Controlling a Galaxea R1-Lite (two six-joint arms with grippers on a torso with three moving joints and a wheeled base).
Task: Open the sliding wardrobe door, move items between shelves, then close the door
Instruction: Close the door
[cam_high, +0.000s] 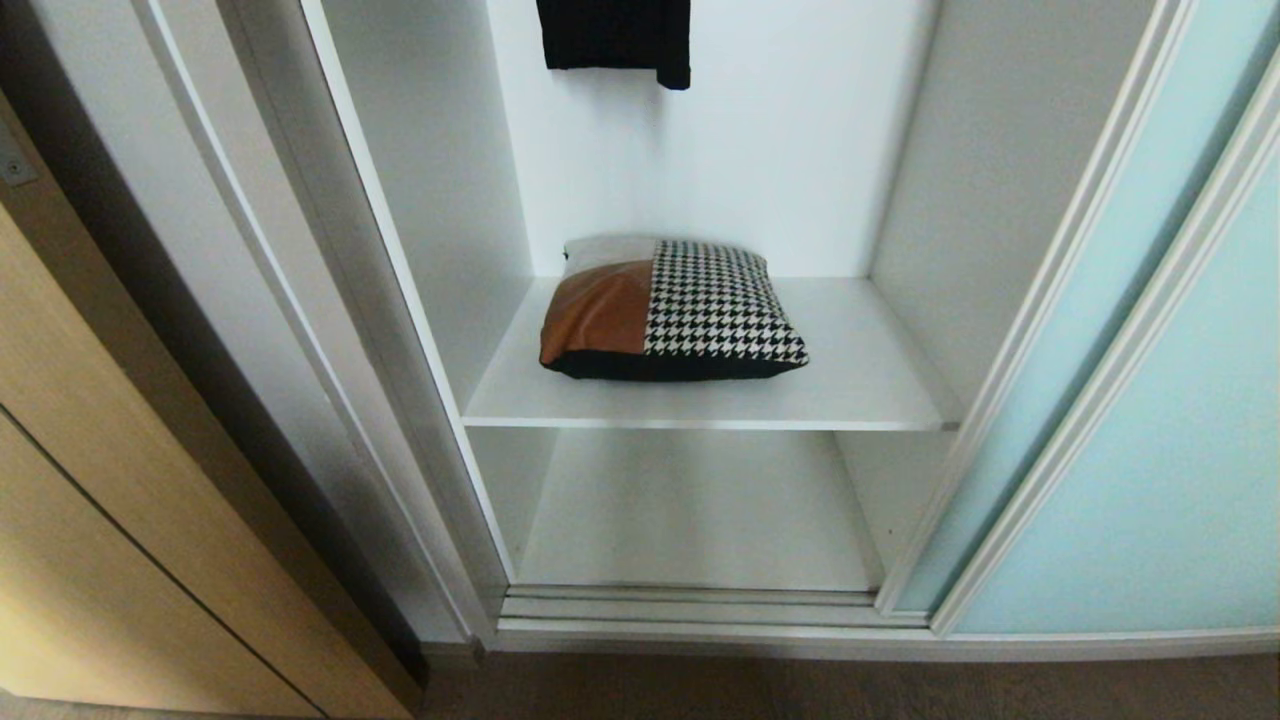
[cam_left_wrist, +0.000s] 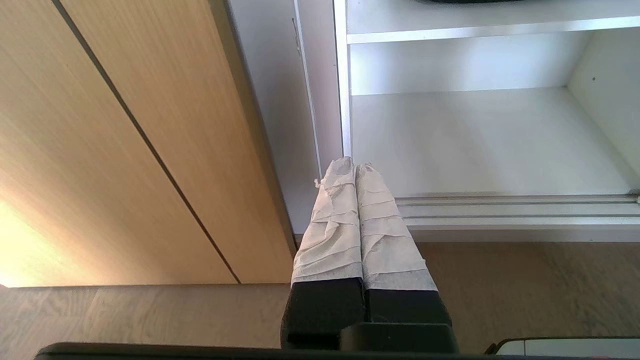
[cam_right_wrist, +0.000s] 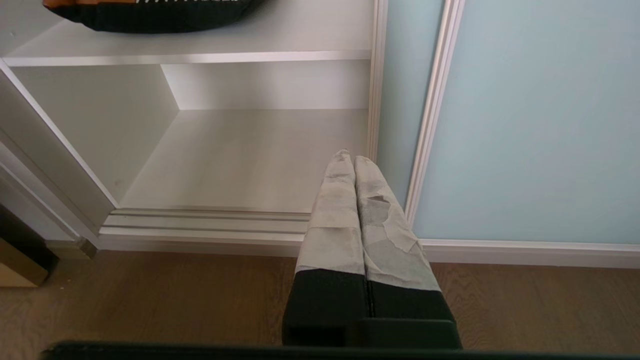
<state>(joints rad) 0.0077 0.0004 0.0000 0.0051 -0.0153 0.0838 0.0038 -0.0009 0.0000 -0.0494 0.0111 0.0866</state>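
The sliding wardrobe door (cam_high: 1150, 430), frosted aqua glass in a pale frame, stands slid to the right, leaving the wardrobe open. A cushion (cam_high: 672, 310), tan leather and houndstooth with a black back, lies on the upper white shelf (cam_high: 880, 390). Below it is the bare lower shelf (cam_high: 700, 520). Neither arm shows in the head view. My left gripper (cam_left_wrist: 355, 167) is shut and empty, hanging low over the floor before the wardrobe's left post. My right gripper (cam_right_wrist: 351, 159) is shut and empty, low near the door's frame edge (cam_right_wrist: 432, 125).
A small black garment (cam_high: 615, 40) hangs at the back above the cushion. A light wooden door (cam_high: 120, 520) stands to the left of the wardrobe. Floor tracks (cam_high: 690, 605) run along the wardrobe's front, with brown wood floor (cam_right_wrist: 150, 295) before them.
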